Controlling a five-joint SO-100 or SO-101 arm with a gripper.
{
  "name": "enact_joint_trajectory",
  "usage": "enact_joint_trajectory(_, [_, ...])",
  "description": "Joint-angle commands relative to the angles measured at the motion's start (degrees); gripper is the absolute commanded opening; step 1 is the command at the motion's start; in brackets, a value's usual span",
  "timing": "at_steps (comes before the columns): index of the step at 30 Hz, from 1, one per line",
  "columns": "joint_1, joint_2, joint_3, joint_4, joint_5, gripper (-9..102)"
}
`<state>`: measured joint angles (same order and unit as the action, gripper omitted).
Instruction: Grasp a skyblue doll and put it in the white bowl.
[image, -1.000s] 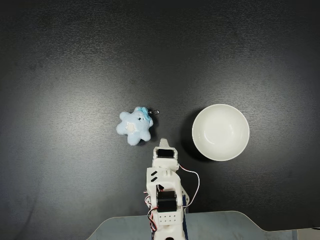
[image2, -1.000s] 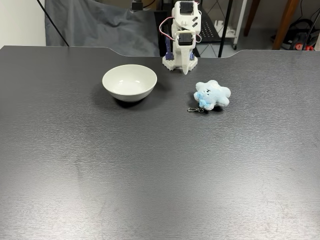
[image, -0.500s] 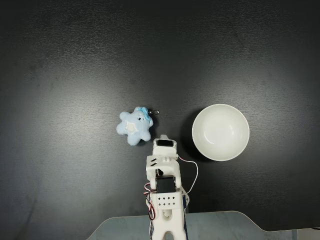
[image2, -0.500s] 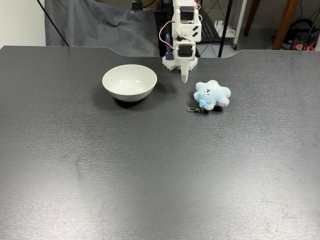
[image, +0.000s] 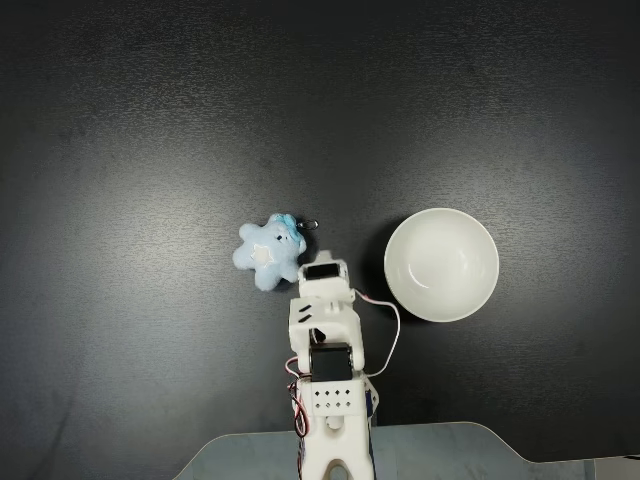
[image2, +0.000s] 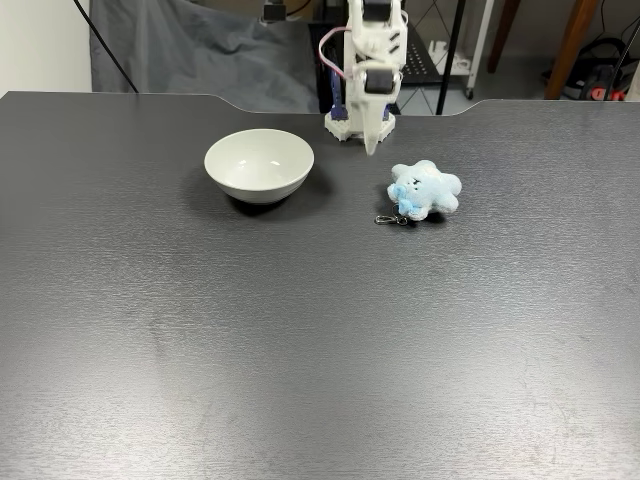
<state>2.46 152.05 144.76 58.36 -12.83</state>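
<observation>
Fixed view from above: white arm (image: 325, 370) reaches up from the bottom edge w/ its gripper (image: 322, 262) just below-right of the blue plush doll (image: 269, 252), close beside it, contact can't be judged from this angle. Gripper state can't be told here; wrist body hides the fingers. Doll lies flat on the dark table (image: 150, 130), darker blue tuft and small metal ring at its upper right. White bowl (image: 441, 264) sits upright to the right of the arm, well apart from the doll, nothing in it.

Fixed view from the front, opp. side of the table: gripper (image2: 372, 148) hangs pointing down, tip above the tabletop (image2: 300, 350), between bowl (image2: 259, 164) and doll (image2: 424, 190) but nearer the doll and a bit behind it. Fingers look pressed together into one narrow point, no gap visible, nothing held. Doll rests on the table, ring toward the camera. Bowl is left of the arm base (image2: 357, 123). Grey cloth (image2: 190, 50) hangs behind the table's far edge.
</observation>
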Motion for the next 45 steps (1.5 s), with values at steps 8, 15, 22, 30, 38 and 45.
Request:
enact_joint_trajectory(8, [-2.9,-10.3,-54.8,38.4,-6.2,-1])
enact_joint_trajectory(15, [-11.6,-27.0,-62.2,42.7,-6.4,-1])
enact_joint_trajectory(22, [-19.2,-38.1,-61.4,42.7,-6.4,-1])
enact_joint_trajectory(30, [-22.1,-49.6,-61.4,42.7,-11.4,-1])
enact_joint_trajectory(38, [-21.6,-50.4,-61.3,42.6,-11.9,-1])
enact_joint_trajectory(45, [-22.1,-51.0,-61.3,42.6,-15.2,-1])
